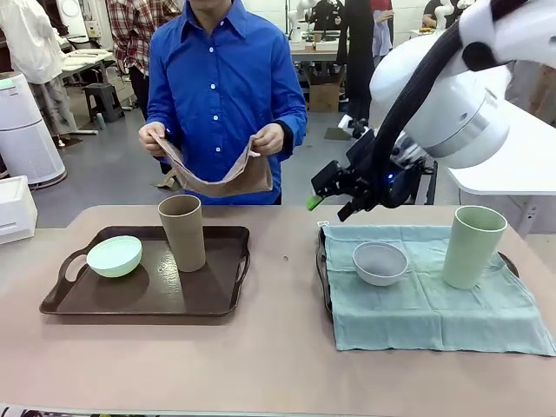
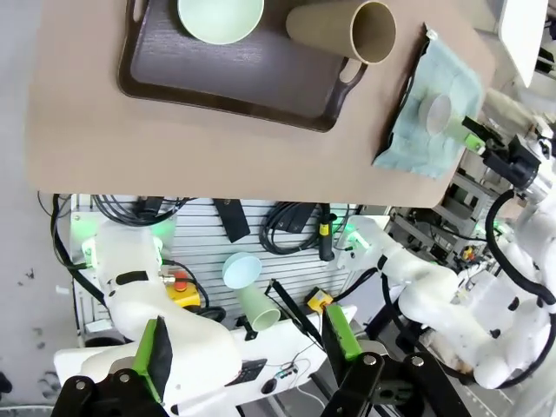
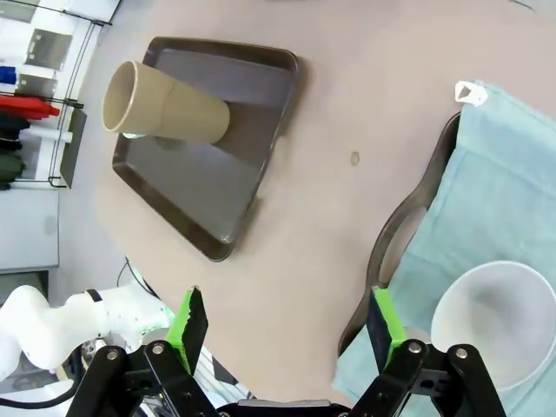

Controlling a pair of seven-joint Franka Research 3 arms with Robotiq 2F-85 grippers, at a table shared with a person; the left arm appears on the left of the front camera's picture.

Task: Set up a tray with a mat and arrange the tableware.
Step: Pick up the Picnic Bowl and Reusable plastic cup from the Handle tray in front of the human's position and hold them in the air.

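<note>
Right gripper (image 1: 333, 198) open and empty, raised above the counter (image 1: 278, 356) beside the green mat (image 1: 434, 313), which carries the grey-blue bowl (image 1: 380, 262) and pale green cup (image 1: 472, 247). Left gripper (image 2: 249, 347) open and empty. Tan cup (image 1: 182, 232) and mint bowl (image 1: 115, 256) stand on the bare brown tray (image 1: 217, 300). The person's hands hold a brown mat (image 1: 234, 178).

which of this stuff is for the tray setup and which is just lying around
For the job: left tray, mint bowl, tan cup, right tray, teal mat, grey bowl, green cup, brown mat held by the person.

Lying about: white appliance, white box, spare bowl, spare cup.
</note>
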